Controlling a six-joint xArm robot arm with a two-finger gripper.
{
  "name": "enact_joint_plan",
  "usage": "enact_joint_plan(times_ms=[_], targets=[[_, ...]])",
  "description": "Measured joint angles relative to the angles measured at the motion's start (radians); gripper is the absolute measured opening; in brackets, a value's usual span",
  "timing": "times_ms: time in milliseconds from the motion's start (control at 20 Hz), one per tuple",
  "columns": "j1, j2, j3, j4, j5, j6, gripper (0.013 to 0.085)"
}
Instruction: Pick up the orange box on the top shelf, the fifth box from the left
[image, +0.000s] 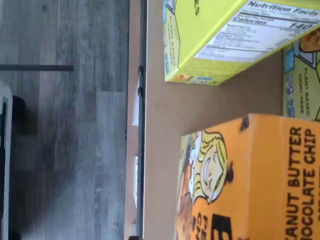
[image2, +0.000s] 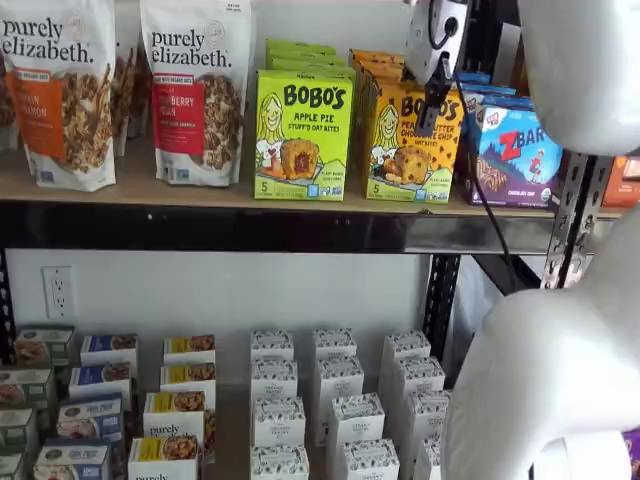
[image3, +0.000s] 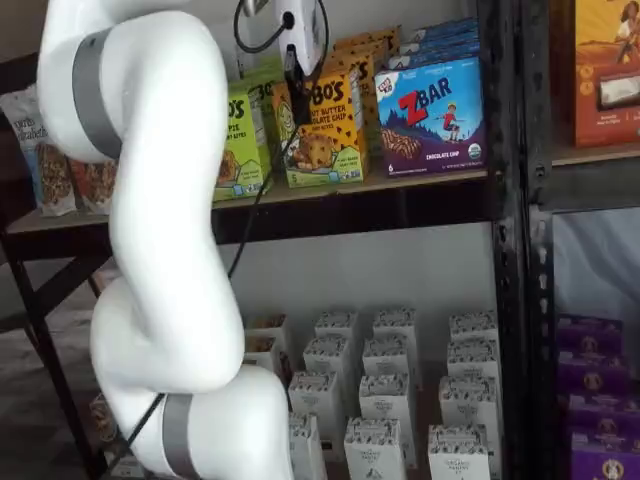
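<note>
One orange box (image2: 408, 142), a glossy cardboard BOBO'S carton, stands on the top shelf (image2: 230, 228) of light wood, between one lime-green Apple Pie carton (image2: 302, 135) at nine o'clock and one ZBAR carton (image2: 515, 155) at three o'clock. The gripper (image2: 432, 105) hangs before it empty; its finger spread cannot be told.

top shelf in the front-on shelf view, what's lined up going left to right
purely elizabeth bag with orange label → purely elizabeth bag with red label → lime-green BOBO'S Apple Pie carton → orange box → blue ZBAR carton
</note>
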Motion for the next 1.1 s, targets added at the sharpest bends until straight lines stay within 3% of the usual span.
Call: enact_joint_plan(times_ms=[250,350,650,1100], targets=[[0.004,0.000,0.007,-0.003,-0.003,0.004,0.0850],[0.006,-0.002,0.011,-0.005,-0.007,0.005,0.0770],[0.007,-0.005,0.019,-0.003,-0.018,0.005,0.0650],[0.001,-0.009,0.025,-0.005,-0.027,-0.001,0.0650]])
